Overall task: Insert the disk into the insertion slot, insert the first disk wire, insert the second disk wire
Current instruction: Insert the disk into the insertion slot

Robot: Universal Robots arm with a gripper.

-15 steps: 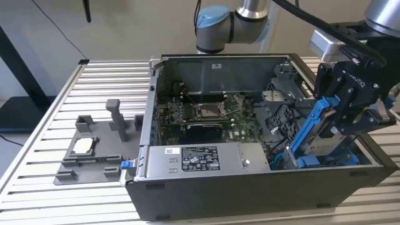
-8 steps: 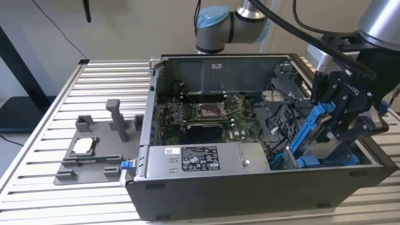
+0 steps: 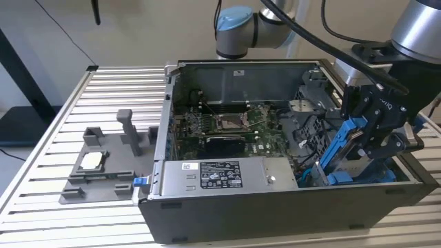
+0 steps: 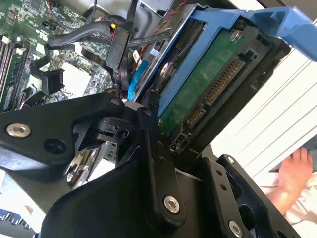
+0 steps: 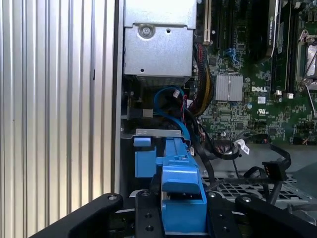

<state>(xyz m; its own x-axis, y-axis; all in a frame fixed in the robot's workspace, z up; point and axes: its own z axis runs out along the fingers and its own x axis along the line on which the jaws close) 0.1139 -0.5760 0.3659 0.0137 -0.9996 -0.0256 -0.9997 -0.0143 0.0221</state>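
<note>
I am gripping the disk [image 3: 342,148] with my pincer [image 3: 370,146], the jaws closed on its two flat sides. In the first wrist view its blue frame [image 5: 181,191] is sitting squeezed between my two black fingers [image 5: 225,218]. The disk is standing on edge and leaning, with its top end tipping towards the exterior view's right. Its lower end is reaching down inside the dark computer case [image 3: 276,219], at the case's end on the exterior view's right. That lower end is sitting just beside the silver box [image 3: 220,178], which is lying along the case wall nearest the exterior camera. In the second wrist view the disk's green circuit side [image 4: 208,94], with its row of gold contacts, is facing the camera. Black cables [image 4: 116,44] are hanging just beyond it, over the green board [image 3: 234,126] on the case floor. How far the lower end is seated I cannot tell. The case is lying open side up on a slatted metal table [image 3: 41,155]. A grey holder [image 3: 103,168] is resting on that table, well apart from me on the exterior view's left. A person's hand [image 4: 293,173] is showing beside the table in the second wrist view.
</note>
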